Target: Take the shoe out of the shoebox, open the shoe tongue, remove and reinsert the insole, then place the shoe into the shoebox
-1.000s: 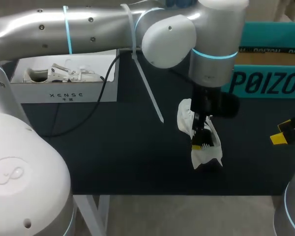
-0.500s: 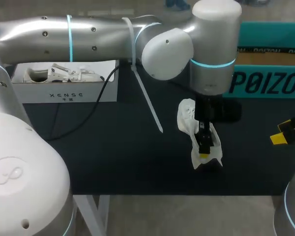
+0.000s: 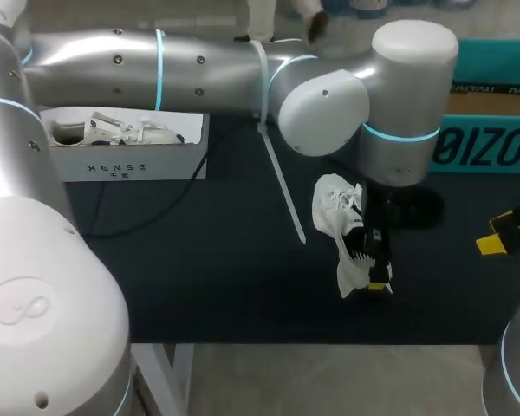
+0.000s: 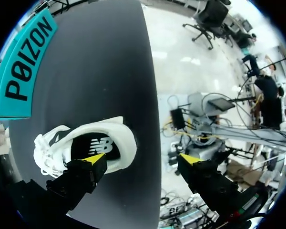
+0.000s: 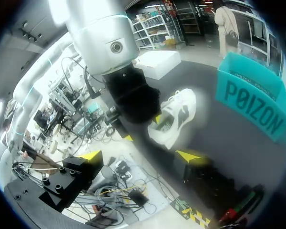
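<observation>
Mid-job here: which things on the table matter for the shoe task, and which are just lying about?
Job: white lace-up sneaker; open teal cardboard shoebox; white cardboard box holding a matching sneaker; left gripper, open over the sneaker.
Lying about: nothing.

Two silver-grey arms with cyan light rings and black, yellow-tipped grippers.
The left arm (image 3: 199, 69) is a smooth metallic tube with rounded joint housings, small dark screws and glowing cyan bands. It carries a white cable tie (image 3: 282, 178) with a long loose tail and a black cable (image 3: 160, 208). Its pale shoulder housing (image 3: 35, 295) bears an embossed loop emblem. The right arm (image 3: 513, 381) shows one cyan ring. The left gripper (image 4: 142, 160) and right gripper (image 5: 141, 155) have blocky black fingers.
</observation>
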You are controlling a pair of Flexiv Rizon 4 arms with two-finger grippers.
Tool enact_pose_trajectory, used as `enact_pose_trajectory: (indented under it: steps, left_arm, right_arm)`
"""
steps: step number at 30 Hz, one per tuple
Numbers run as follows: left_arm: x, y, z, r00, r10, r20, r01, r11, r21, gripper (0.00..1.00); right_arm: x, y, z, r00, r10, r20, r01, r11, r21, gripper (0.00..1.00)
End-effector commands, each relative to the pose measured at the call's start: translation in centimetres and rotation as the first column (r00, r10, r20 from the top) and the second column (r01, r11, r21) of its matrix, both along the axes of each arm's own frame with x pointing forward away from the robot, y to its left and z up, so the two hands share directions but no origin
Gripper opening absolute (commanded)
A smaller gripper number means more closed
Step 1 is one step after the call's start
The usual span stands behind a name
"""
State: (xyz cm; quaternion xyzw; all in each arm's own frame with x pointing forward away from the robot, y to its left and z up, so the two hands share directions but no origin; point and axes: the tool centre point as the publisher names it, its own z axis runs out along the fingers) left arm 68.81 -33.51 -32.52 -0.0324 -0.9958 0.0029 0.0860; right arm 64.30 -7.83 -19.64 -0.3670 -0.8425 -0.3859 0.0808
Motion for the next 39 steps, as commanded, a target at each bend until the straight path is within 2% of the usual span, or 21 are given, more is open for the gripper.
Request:
enact_pose_trajectory:
  steps: [1,21,34,35,36,37,39]
  left_arm:
    - [-0.1,-0.7,-1.3,1.000,0.000,-0.008,0.000,1.000,0.009,1.00]
    - [0.2,0.0,-3.8,0.998,0.057,-0.021,-0.056,0.998,0.022,1.00]
    - [0.4,-0.7,-4.4,0.998,0.060,0.029,-0.061,0.997,0.037,1.00]
    - [0.4,-0.7,-4.4,0.997,0.064,0.035,-0.065,0.997,0.044,0.69]
    - [0.4,-0.6,-4.4,0.997,0.064,0.036,-0.065,0.997,0.042,0.29]
    - [0.4,-0.6,-4.4,0.997,0.064,0.037,-0.066,0.997,0.041,0.00]
    - [0.4,-0.5,-4.4,0.997,0.066,0.044,-0.068,0.997,0.041,0.00]
  right_arm:
    - [-1.3,-0.1,0.2,0.999,-0.029,0.025,0.029,0.999,-0.019,1.00]
    - [-1.3,-0.1,0.2,0.999,-0.029,0.025,0.029,0.999,-0.019,1.00]
    - [-1.3,-0.1,0.2,0.999,-0.029,0.025,0.029,0.999,-0.019,1.00]
    - [-1.3,-0.1,0.2,0.999,-0.029,0.025,0.029,0.999,-0.019,1.00]
    - [-1.3,-0.1,0.2,0.999,-0.029,0.025,0.029,0.999,-0.019,1.00]
    - [-1.3,-0.1,0.2,0.999,-0.029,0.025,0.029,0.999,-0.019,1.00]
    - [-1.3,-0.1,0.2,0.999,-0.029,0.025,0.029,0.999,-0.019,1.00]
